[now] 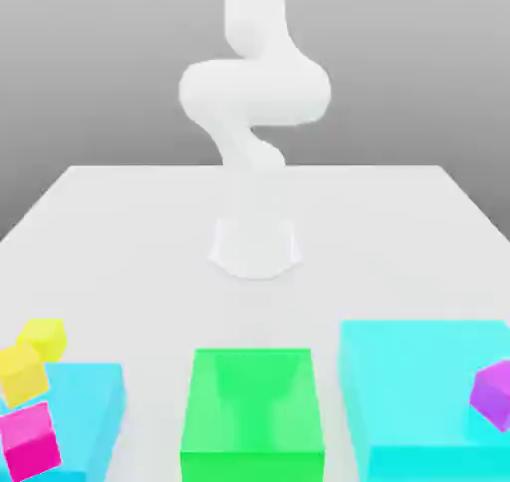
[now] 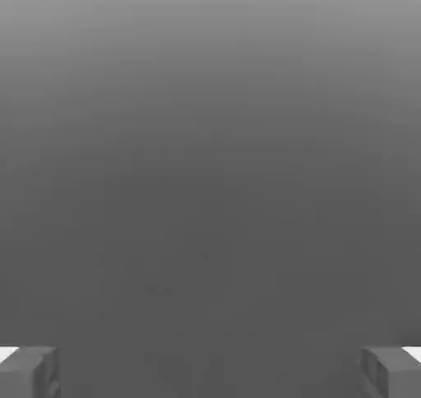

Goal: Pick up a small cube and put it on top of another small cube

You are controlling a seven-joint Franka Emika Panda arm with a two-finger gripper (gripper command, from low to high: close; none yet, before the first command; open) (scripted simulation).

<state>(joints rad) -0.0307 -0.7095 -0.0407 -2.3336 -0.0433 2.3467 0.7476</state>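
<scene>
While the claw (image 2: 210,372) hangs released and empty, the yellow cubes (image 1: 30,356) lie close together on the table (image 1: 149,231).

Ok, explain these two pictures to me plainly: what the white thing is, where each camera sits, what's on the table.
The white curved thing is a simulated robot arm, bolted to a pale table. The exterior view looks at it from off the arm. The hand view comes from a camera on the hand; its gripper has two grey fingertips standing wide apart, holding nothing.

On the table: a green block, two big cyan blocks, two small yellow cubes, a magenta cube and a purple cube.
</scene>
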